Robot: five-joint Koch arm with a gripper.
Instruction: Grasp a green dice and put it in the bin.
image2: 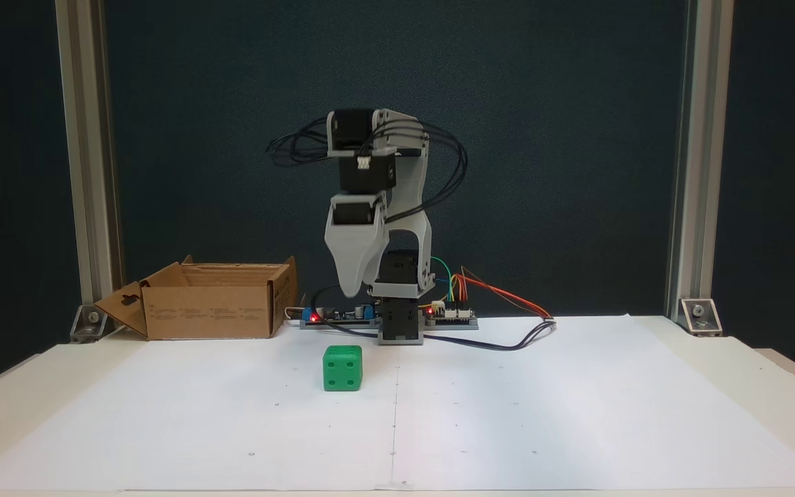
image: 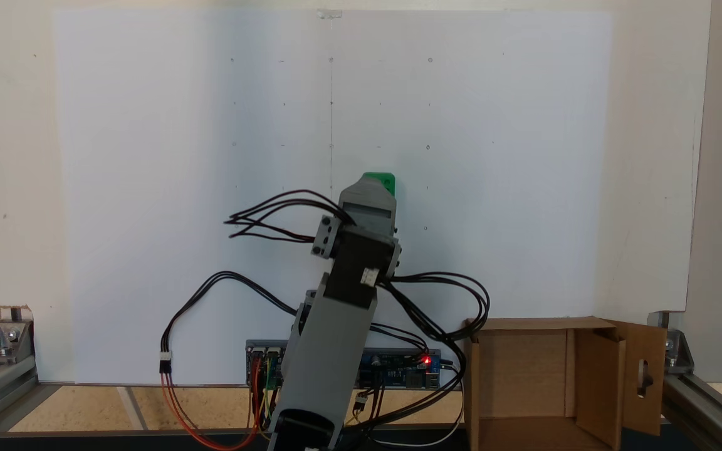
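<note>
The green dice (image2: pixel 342 368) sits on the white paper in front of the arm's base, a face with several pips toward the camera. Seen from behind the arm, only the top edge of the dice (image: pixel 381 181) pokes out past the gripper. My gripper (image2: pixel 355 293) points straight down, hanging well above the table, behind the dice and slightly to its right. Its grey jaws are partly open with nothing between them. From behind the arm, the gripper (image: pixel 368 183) covers most of the dice. The bin (image2: pixel 211 310), an open brown cardboard box, stands at the back left.
From behind the arm, the bin (image: pixel 524 382) lies at the lower right, its slotted flap (image: pixel 644 376) open outward. A controller board (image2: pixel 342 316) and loose cables (image2: pixel 508 324) lie around the arm's base. Metal frame posts (image2: pixel 87 172) stand at both table sides.
</note>
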